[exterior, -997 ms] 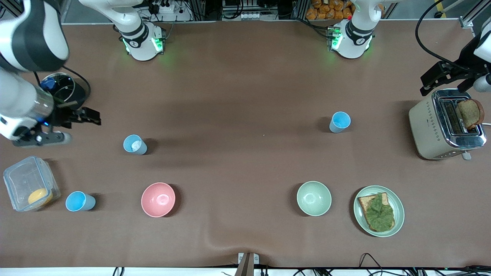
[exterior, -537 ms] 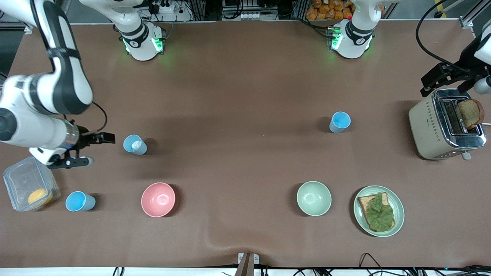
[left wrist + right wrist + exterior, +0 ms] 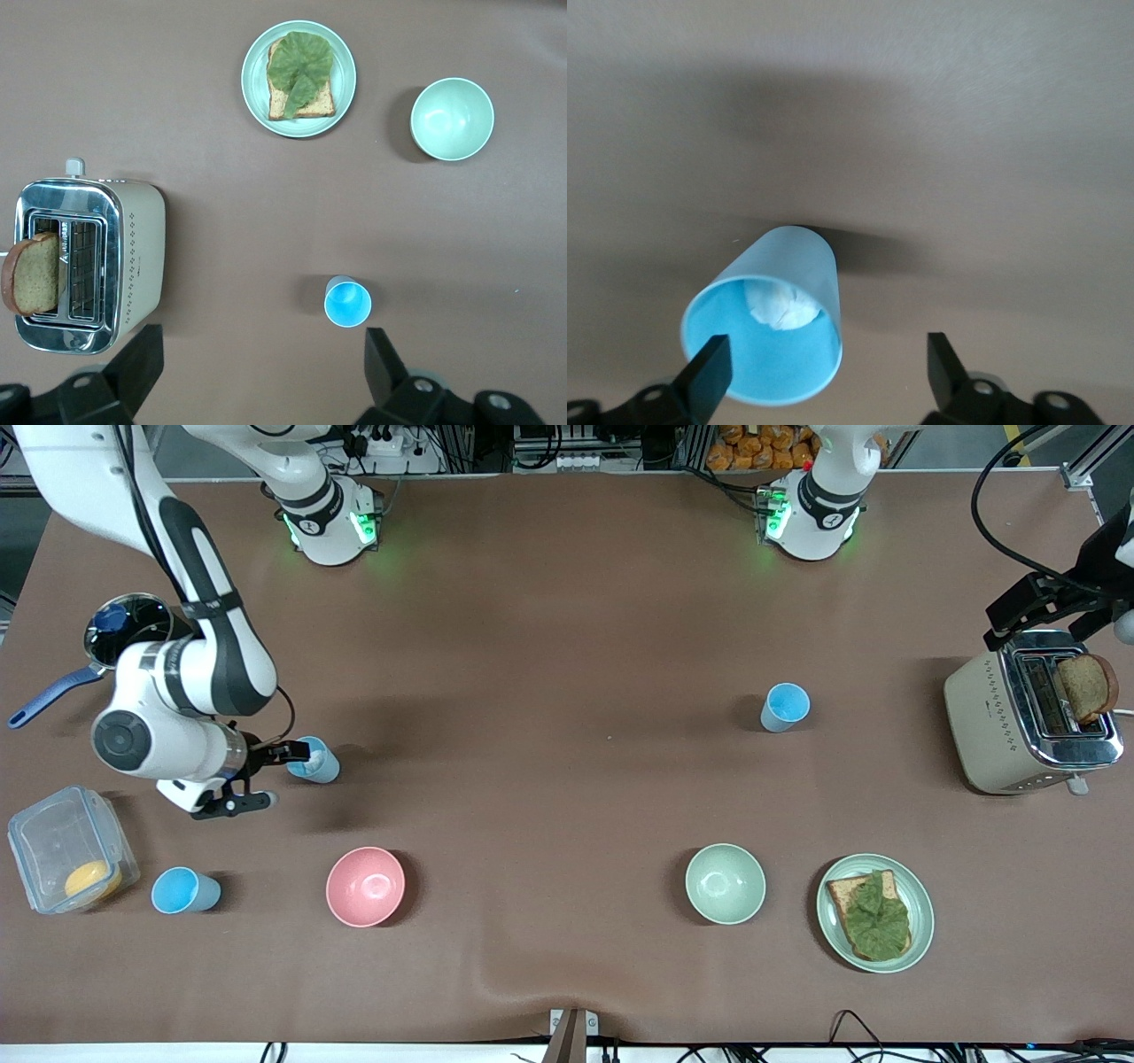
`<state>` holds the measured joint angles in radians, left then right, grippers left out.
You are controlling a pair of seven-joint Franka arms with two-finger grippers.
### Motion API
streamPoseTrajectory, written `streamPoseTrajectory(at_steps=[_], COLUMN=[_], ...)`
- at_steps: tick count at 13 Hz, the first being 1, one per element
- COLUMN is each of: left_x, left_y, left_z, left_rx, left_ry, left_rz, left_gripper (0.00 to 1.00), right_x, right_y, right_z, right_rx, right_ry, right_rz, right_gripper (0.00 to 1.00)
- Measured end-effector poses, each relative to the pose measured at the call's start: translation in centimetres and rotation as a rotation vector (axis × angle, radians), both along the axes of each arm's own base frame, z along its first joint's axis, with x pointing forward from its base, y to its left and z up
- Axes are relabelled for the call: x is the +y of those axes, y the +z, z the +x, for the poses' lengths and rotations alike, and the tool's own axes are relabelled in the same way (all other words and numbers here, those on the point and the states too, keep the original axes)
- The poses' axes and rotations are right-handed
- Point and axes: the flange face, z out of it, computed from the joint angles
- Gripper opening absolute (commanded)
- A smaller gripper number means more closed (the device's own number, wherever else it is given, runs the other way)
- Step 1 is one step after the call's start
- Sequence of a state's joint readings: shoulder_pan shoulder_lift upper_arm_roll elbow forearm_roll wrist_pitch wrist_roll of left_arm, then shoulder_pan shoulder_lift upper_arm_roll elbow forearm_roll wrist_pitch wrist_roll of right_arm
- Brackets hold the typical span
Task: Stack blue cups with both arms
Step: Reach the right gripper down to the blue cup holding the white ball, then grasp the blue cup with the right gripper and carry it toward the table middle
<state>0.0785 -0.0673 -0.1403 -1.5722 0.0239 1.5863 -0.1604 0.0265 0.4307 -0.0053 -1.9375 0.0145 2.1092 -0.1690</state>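
Blue cups stood apart on the table: one (image 3: pixel 316 760) below the right gripper's (image 3: pixel 266 775) wide-open, unclosed jaws, one (image 3: pixel 183 891) beside the clear box (image 3: pixel 62 850), one (image 3: pixel 785 707) mid-table. Above the toaster (image 3: pixel 1032 710) the left gripper (image 3: pixel 1028 607) hung open, empty.

Table cover (image 3: pixel 567 629): matt brown sheet, cloth-like, w/ a soft wrinkle at the near edge. Blue cups (image 3: pixel 785 707) (image 3: pixel 312 760) (image 3: pixel 183 891): smooth plastic, low sheen, brighter inside; the one by the right gripper (image 3: pixel 824 376) holds sth white and crumpled. Pink bowl (image 3: pixel 365 886), pale green bowl (image 3: pixel 725 883): smooth, glossy, w/ highlights inside. Plate (image 3: pixel 921 912): same glossy pale green glaze. Toaster (image 3: pixel 1028 713): cream matt body w/ dotted pattern, polished chrome top. Toast slice (image 3: pixel 1086 687): rough, porous. Food box (image 3: pixel 66 849): clear plastic. Pan (image 3: pixel 133 624): shiny metal rim, blue plastic-looking handle. Arms (image 3: pixel 190 691): glossy white shells, black matt joints.
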Motion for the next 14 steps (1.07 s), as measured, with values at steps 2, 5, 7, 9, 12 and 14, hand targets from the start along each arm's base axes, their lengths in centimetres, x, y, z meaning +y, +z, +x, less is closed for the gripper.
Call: streamPoseTrajectory(at_steps=[2, 5, 7, 9, 12, 14], left_x=[0.0, 0.0, 0.0, 0.0, 0.1, 0.1], left_y=[0.0, 0.0, 0.0, 0.0, 0.0, 0.0], left_z=[0.0, 0.0, 0.0, 0.0, 0.0, 0.0], left_rx=[0.000, 0.000, 0.000, 0.000, 0.000, 0.000], left_ry=[0.000, 0.000, 0.000, 0.001, 0.001, 0.002], left_rz=[0.000, 0.000, 0.000, 0.000, 0.000, 0.000], left_gripper=[1.00, 1.00, 1.00, 1.00, 1.00, 1.00], right_x=[0.0, 0.1, 0.7, 2.7, 8.8, 14.4], right_y=[-2.4, -3.7, -3.5, -3.2, -1.2, 0.6], right_z=[-0.3, -0.6, -0.3, -0.3, 0.0, 0.0], right_rx=[0.032, 0.054, 0.047, 0.061, 0.090, 0.089], right_ry=[0.018, 0.047, 0.060, 0.094, 0.133, 0.083], right_rz=[0.004, 0.012, 0.014, 0.015, 0.027, 0.089], right_gripper=[0.00, 0.00, 0.00, 0.00, 0.00, 0.00])
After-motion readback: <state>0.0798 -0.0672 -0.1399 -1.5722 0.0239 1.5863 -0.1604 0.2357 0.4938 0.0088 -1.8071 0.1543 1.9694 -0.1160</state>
